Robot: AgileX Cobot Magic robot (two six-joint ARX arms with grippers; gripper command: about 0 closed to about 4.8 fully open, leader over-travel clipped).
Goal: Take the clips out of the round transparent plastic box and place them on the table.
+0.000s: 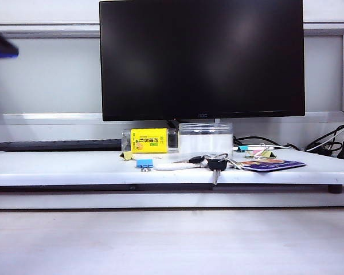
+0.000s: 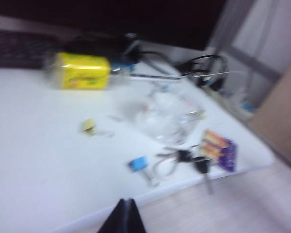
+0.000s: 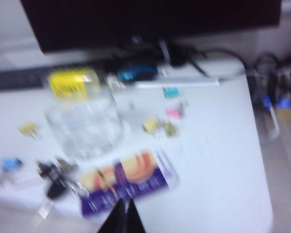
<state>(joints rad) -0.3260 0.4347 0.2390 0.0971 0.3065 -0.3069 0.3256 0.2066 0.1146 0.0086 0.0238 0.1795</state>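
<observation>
- The left gripper (image 2: 123,216) hung above the front edge of the long white table (image 1: 57,163), its dark fingers pressed together and holding nothing.
- The right gripper (image 3: 121,217) hovered over the table's front right part, above a purple and orange card (image 3: 128,182); its fingers were likewise together and empty.
- The round transparent plastic box (image 1: 205,139) stood upright near the middle of the table, in front of the black monitor (image 1: 202,57) and just beside a yellow-labelled packet (image 1: 149,140).
- The wrist views were blurred, so whether the box held anything could not be told.
- One small yellowish binder clip (image 2: 89,126) lay on the table left of the box, in front of the packet.
- More yellowish clips (image 3: 160,126) lay to the right of the box, near a teal clip (image 3: 170,91) and a pink clip (image 3: 174,112).
- A blue binder clip (image 1: 144,164) and a bunch of keys (image 1: 213,164) lay near the front edge, in front of the box.
</observation>
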